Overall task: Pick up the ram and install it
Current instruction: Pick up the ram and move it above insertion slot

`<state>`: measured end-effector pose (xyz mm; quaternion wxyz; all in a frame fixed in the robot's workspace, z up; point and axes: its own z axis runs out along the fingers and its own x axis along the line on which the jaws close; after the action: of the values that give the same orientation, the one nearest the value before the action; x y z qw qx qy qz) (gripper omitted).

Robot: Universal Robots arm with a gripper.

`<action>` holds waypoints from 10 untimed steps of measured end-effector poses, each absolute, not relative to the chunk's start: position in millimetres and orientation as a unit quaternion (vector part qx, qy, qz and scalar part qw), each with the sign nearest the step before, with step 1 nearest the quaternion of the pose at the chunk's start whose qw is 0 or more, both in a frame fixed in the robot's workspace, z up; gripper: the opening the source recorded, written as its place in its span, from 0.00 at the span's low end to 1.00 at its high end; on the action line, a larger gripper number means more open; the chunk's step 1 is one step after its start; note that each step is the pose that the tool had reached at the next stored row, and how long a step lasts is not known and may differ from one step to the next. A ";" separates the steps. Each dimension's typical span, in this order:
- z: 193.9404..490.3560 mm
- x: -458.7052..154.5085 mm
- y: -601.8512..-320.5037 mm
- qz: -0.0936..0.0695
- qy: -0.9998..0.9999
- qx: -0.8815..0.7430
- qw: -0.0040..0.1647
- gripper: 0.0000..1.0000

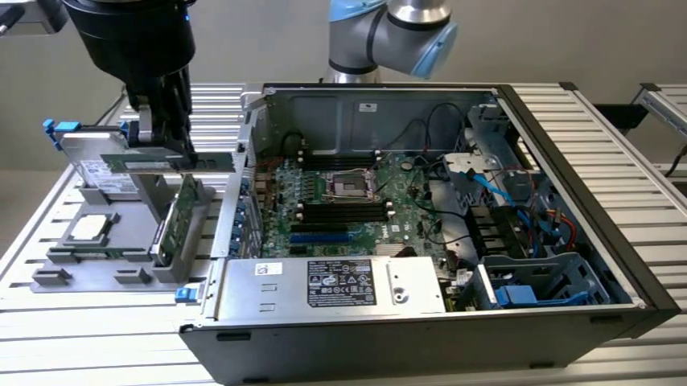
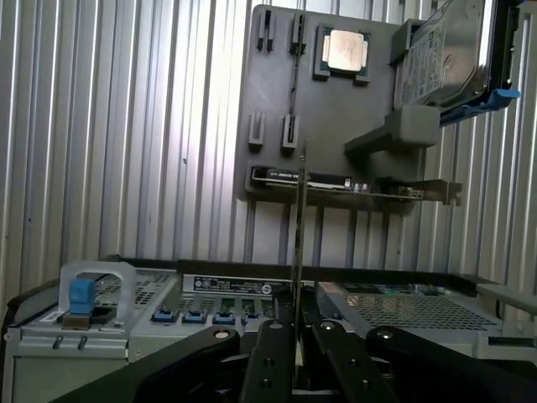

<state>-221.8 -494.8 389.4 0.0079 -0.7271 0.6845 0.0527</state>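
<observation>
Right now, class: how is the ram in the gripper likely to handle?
The ram is probably stiff: held by the gripper, it juts out straight without sagging. Likely light, being very thin edge-on. A bare circuit board, so probably fragile.

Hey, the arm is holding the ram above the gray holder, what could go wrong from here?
The gripper pinches the thin ram across its flat sides, so it could slip or tilt. The computer case wall stands between the ram and the motherboard; a low pass could strike it. The expansion card stands upright just below the ram and could be clipped.
</observation>
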 end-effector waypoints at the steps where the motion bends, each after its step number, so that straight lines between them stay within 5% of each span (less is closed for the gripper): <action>1: 389.4 -219.2 -492.9 0.053 0.684 -0.727 0.008 0.14; 10: 389.3 -197.4 -472.1 0.053 0.684 -0.727 0.008 0.14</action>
<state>-197.4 -472.1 389.3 0.0080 -0.7271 0.6845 0.0527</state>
